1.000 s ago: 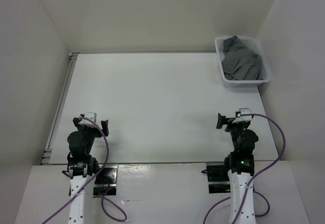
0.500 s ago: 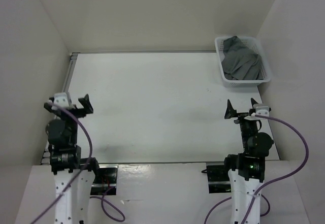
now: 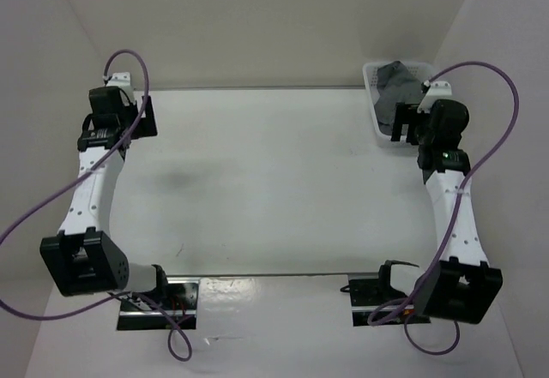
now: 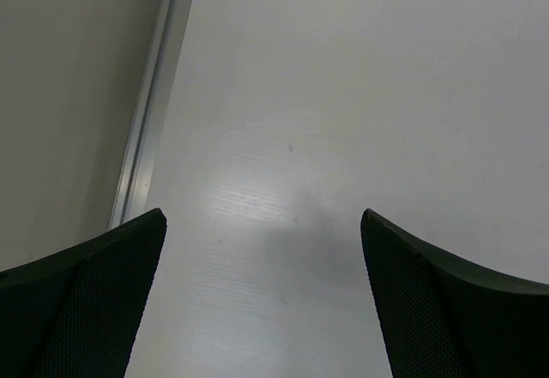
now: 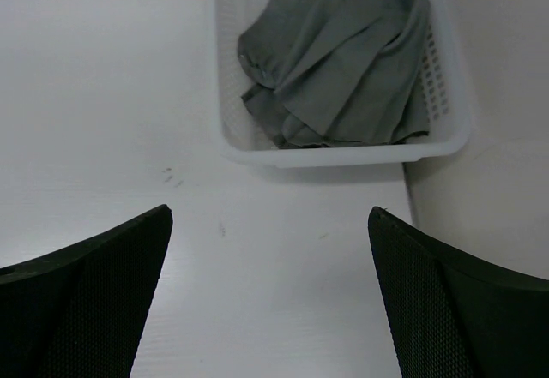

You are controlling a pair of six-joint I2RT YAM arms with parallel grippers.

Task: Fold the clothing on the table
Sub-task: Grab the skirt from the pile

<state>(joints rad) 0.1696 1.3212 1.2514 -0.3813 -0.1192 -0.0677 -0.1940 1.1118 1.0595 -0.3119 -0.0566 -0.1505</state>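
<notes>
The clothing [image 3: 396, 76], a crumpled mid-grey skirt [image 5: 343, 52], lies inside a white mesh basket [image 5: 343, 153] at the table's [image 3: 274, 181] far right corner. My right gripper [image 3: 410, 121] hovers just in front of the basket and partly hides it from above. In the right wrist view that gripper [image 5: 270, 211] is open over bare table, with the basket's near wall just ahead. My left gripper [image 3: 137, 119] is at the far left corner. It [image 4: 262, 215] is open and empty above the white tabletop [image 4: 343, 95].
A thin metal rail [image 4: 154, 95] runs along the table's left edge beside the left gripper. White walls enclose the table on the left, back and right. The basket [image 3: 371, 74] sits against the right wall.
Both arms have stretched from the near edge to the far end: the left to the far left corner, the right up to the basket. Both grippers stayed open.
</notes>
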